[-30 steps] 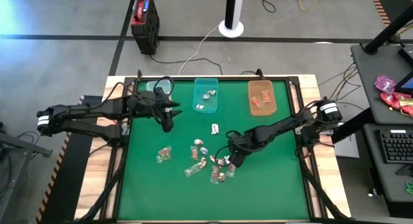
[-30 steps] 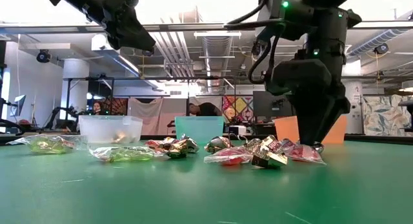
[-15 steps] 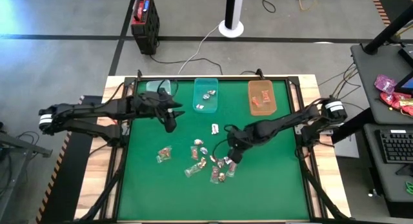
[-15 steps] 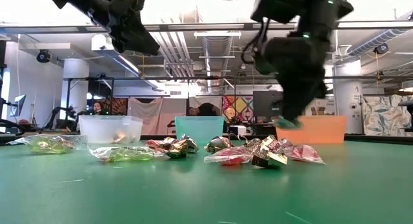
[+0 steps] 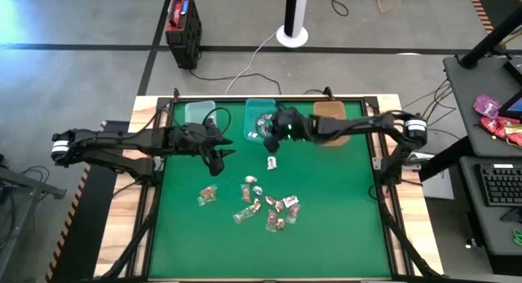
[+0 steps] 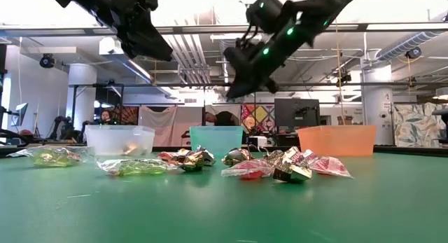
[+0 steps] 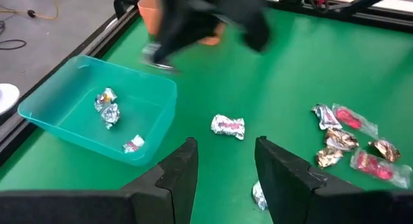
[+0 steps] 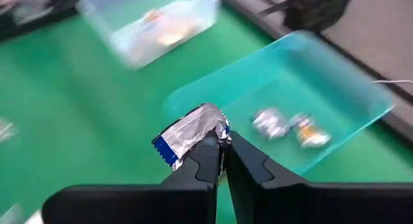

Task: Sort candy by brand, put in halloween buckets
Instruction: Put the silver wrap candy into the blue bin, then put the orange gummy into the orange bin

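The right gripper hung above the near edge of the teal bin, its two dark fingers pressed together on a crinkled silvery-white candy with a blue stripe at one end of the foil. From overhead that arm reached across the green felt-like table from the right, its gripper over the teal bin, which already held a few small foil-wrapped sweets. Beside it stood the orange bin to the right and the pale clear bin to the left, all three translucent, rectangular and thin-walled. The left gripper hovered in the air over the table near the teal bin, its blunt black fingers spread apart and holding nothing, with one silvery wrapped piece lying on the cloth just beyond them. The rest of the candy lay in a loose scatter toward the table's middle, shiny twisted wrappers of clear, red and gold-brown, some touching one another
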`<state>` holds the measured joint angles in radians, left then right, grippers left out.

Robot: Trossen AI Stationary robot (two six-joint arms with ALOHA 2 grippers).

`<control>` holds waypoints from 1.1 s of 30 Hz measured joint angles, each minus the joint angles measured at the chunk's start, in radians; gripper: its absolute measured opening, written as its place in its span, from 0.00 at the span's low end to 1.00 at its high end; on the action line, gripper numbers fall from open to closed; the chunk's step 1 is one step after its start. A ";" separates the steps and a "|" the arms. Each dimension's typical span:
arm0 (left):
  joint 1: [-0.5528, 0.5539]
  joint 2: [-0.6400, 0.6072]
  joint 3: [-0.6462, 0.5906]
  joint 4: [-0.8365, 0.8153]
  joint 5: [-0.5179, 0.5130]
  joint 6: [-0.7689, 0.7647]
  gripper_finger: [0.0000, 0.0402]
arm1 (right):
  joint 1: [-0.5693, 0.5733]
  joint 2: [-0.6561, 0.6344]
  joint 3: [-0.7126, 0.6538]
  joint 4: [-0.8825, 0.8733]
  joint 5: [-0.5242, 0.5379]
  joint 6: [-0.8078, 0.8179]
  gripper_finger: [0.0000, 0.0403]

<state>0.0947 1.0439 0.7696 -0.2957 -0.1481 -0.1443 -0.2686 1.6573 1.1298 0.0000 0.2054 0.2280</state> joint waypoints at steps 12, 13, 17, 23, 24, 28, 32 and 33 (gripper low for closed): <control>-0.013 -0.015 0.000 -0.048 0.000 -0.010 0.34 | -0.090 0.221 0.239 -0.148 -0.093 -0.014 0.23; -0.013 -0.015 0.000 -0.058 0.000 -0.010 0.34 | -0.090 0.230 0.253 -0.164 -0.089 -0.020 0.25; -0.018 -0.015 0.000 -0.100 0.000 -0.005 0.34 | -0.090 0.229 0.276 -0.200 -0.080 -0.041 0.32; -0.065 -0.015 -0.005 -0.186 0.041 -0.044 0.34 | -0.081 0.143 0.256 -0.302 -0.074 -0.057 0.37; -0.074 -0.015 -0.005 -0.209 0.059 -0.071 0.34 | -0.077 0.127 0.251 -0.325 -0.074 -0.056 0.37; -0.111 -0.015 -0.005 -0.357 0.124 -0.197 0.34 | -0.041 0.071 0.227 -0.399 -0.074 -0.054 0.38; -0.168 -0.015 -0.010 -0.468 0.166 -0.253 0.34 | 0.005 0.014 0.181 -0.406 -0.074 -0.040 0.38; -0.183 -0.015 -0.016 -0.465 0.166 -0.259 0.34 | 0.020 0.004 0.168 -0.409 -0.074 -0.037 0.37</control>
<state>-0.0886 1.0290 0.7539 -0.7604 0.0180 -0.4035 -0.2483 1.6610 1.2980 -0.4092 0.1318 0.1914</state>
